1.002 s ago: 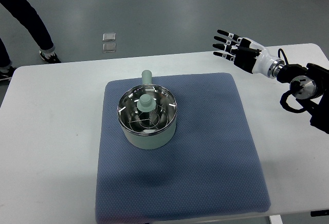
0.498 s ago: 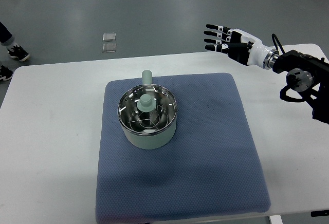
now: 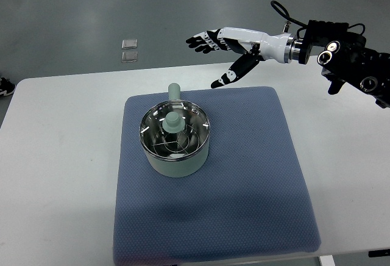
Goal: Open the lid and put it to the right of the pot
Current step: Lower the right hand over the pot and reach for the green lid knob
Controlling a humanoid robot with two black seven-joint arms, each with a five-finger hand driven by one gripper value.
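Count from the top view: 1 pot (image 3: 175, 147), pale green with a stub handle. 1 lid (image 3: 173, 133), glass, sitting on the pot, with 1 green knob (image 3: 172, 121). 1 blue mat (image 3: 244, 174) under it. 1 white desk (image 3: 55, 174). 1 robot hand (image 3: 226, 45), the right, fingers spread, nothing held. 2 small square plates (image 3: 129, 50) on the floor. 1 shoe (image 3: 5, 86) at the left edge.
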